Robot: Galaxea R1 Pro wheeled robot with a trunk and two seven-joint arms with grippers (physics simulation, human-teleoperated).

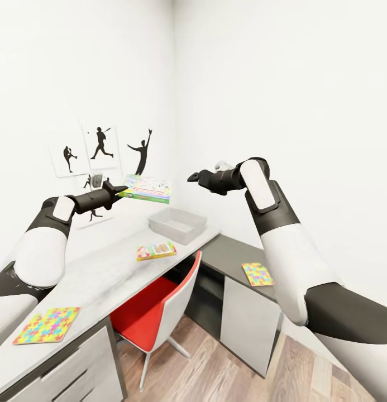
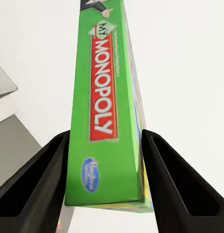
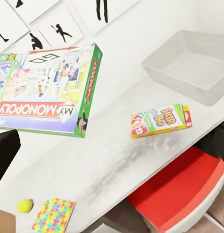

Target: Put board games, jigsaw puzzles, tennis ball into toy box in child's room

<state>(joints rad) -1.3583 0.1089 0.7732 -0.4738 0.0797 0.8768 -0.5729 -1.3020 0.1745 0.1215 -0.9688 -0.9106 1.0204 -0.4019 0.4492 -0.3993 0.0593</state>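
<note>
Left gripper pinching Monopoly game box by its edge, box reaching ahead of the fingers, toy box lower beyond, right gripper state unclear

Open air above the toy box at the bench's far end; Monopoly box hanging over its near-left approach, wall close behind.

Monopoly box above the table, toy box beyond.
</note>
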